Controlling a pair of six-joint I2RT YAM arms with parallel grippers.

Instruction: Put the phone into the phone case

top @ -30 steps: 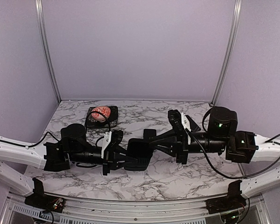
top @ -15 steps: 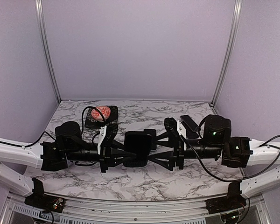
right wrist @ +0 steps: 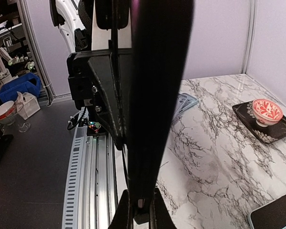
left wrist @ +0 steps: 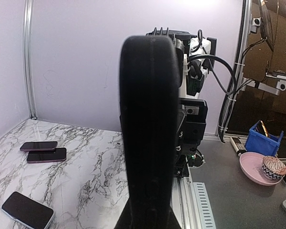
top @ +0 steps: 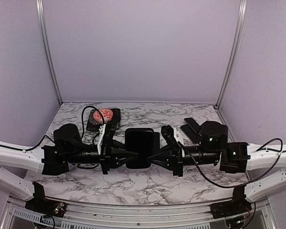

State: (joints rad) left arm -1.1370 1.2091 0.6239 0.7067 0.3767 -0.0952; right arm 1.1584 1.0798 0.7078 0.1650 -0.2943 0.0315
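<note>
Two grippers meet mid-table in the top view: the left gripper [top: 125, 155] and right gripper [top: 156, 153] flank the black phone case [top: 139, 147]. Left wrist view: jaws clamped on the case, seen edge-on. Right wrist view: jaws nearly closed at the edge of the same case, also edge-on. Recommend squaring corners and edges before pressing the phone home.

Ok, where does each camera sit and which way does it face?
Top external: above and behind the bases, looking down on the table; left arm and right arm show.
Left wrist: on the left pincer, facing right past its phone case to the right arm.
Right wrist: on the right pincer, facing left past the same phone case to the left arm.
Shared: top and right wrist see the bowl.
</note>
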